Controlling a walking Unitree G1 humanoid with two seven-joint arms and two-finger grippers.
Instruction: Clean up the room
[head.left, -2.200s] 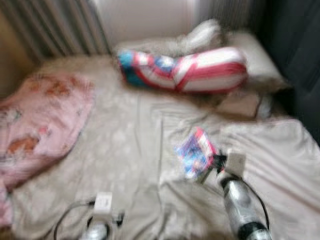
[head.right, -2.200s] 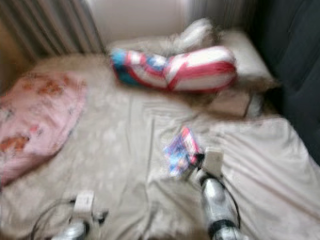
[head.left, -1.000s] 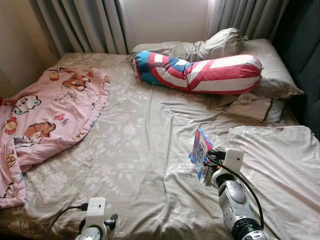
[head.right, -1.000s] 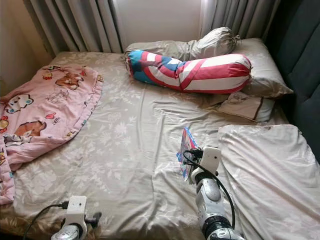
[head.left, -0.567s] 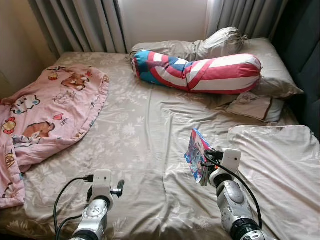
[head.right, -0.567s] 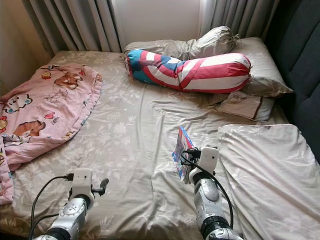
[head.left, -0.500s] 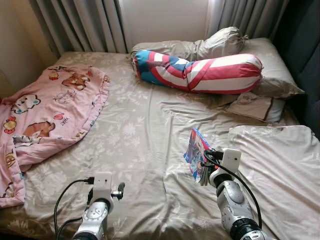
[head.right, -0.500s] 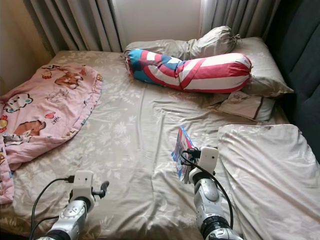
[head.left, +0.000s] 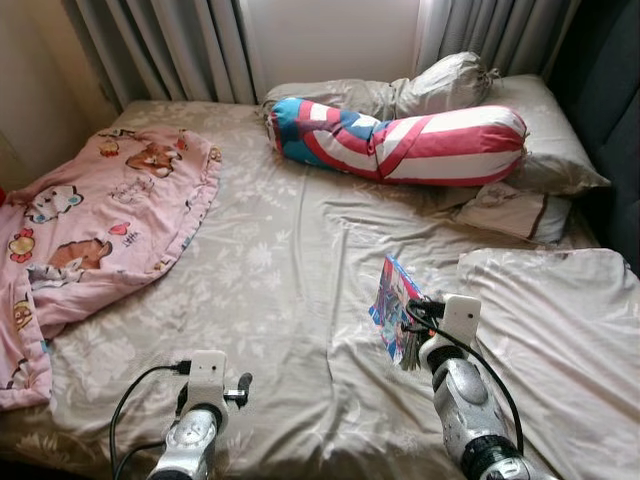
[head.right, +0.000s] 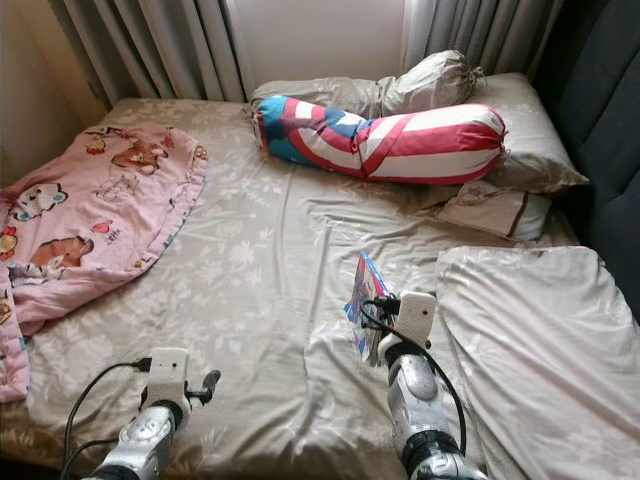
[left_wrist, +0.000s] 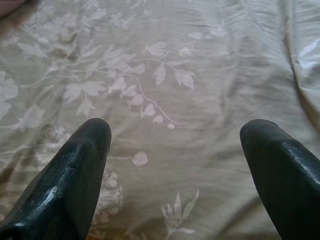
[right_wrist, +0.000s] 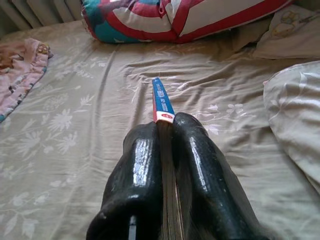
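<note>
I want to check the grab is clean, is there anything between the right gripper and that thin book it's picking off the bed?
Nothing visible does. The right gripper is already shut on the book, its fingers pressed to both covers, holding it on edge above the bed sheet. The left gripper hangs open over bare sheet, clear of it.

Silver arms (head.left: 462, 400) (black cables, fingers (right_wrist: 135, 175))

The right arm reaches forward on the right side, its silver forearm angled slightly down, and the right gripper (right_wrist: 167, 137) has both black fingers pressed flat against a thin book (head.left: 392, 308), held upright on edge. The left arm sits low at the near left, and the left gripper (left_wrist: 175, 135) points forward with its fingers (left_wrist: 82, 150) spread wide apart, holding nothing.
</note>
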